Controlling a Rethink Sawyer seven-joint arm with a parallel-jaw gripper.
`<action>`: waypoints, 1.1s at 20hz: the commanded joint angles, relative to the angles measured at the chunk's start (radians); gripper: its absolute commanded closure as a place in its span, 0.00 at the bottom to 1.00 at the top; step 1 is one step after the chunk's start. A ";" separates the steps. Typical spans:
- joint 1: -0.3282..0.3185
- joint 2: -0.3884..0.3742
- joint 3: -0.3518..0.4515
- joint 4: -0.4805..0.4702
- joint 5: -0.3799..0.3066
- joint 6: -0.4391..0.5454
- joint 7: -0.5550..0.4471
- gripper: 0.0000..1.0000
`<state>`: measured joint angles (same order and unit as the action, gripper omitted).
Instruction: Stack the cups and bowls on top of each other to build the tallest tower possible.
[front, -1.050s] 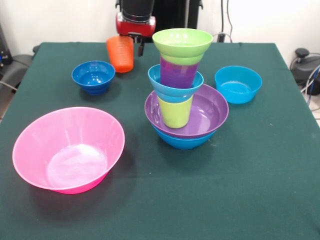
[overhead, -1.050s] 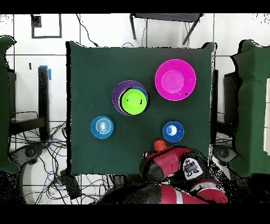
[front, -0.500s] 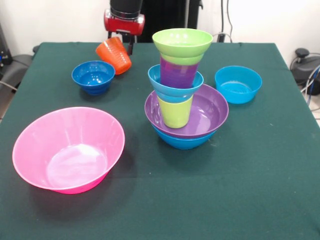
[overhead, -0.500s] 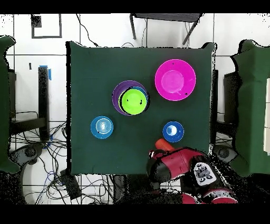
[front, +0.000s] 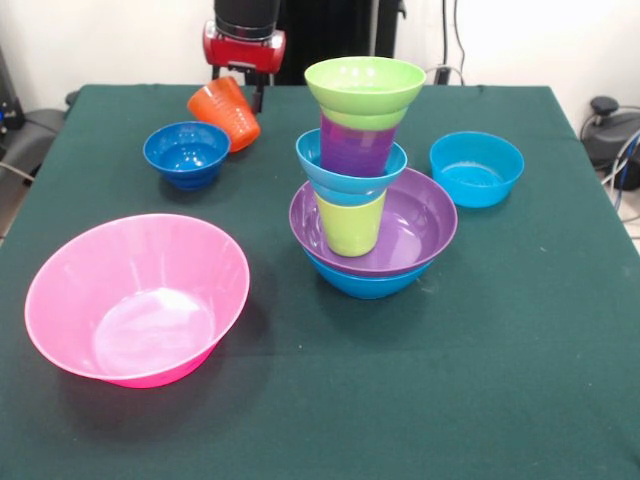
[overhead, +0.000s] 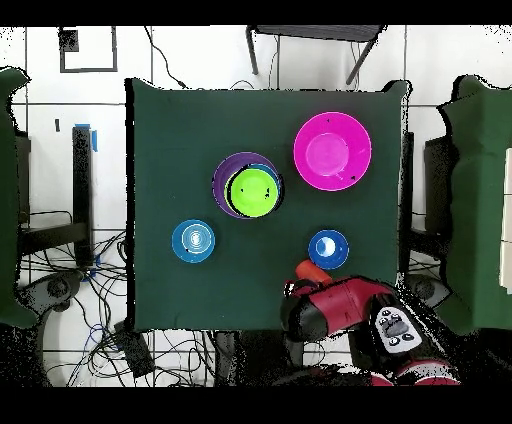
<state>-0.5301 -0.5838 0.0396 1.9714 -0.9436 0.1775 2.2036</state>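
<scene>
The tower stands mid-table: a blue bowl (front: 365, 281) at the bottom, a purple bowl (front: 410, 222) in it, then an upright lime green cup (front: 350, 224), a turquoise bowl (front: 344, 178), a purple cup (front: 357, 150) and a lime green bowl (front: 365, 84) on top. From above only the lime green bowl (overhead: 252, 190) and the purple rim show. My gripper (front: 237, 88) is at the far edge, left of the tower, open at the tilted orange cup (front: 226, 113). In the overhead view the orange cup (overhead: 307, 270) peeks out from under the arm (overhead: 340, 308).
A small dark blue bowl (front: 186, 153) (overhead: 328, 249) sits just in front of the orange cup. A turquoise bowl (front: 476, 167) (overhead: 193, 241) lies right of the tower. The huge pink bowl (front: 137, 297) (overhead: 332, 150) fills the near left.
The gripper has tipped the orange cup leftwards in the front view, and the cup has gone from standing nearly straight to a tilt. Tower and loose bowls have not moved.
</scene>
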 joint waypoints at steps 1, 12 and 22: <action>-0.010 -0.007 0.168 -0.041 0.021 0.135 -0.153 0.00; -0.046 -0.035 0.255 -0.051 0.072 0.258 -0.208 0.00; -0.088 -0.042 0.315 -0.055 0.080 0.323 -0.230 0.00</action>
<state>-0.6009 -0.6312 0.2159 1.9717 -0.8819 0.4085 2.2036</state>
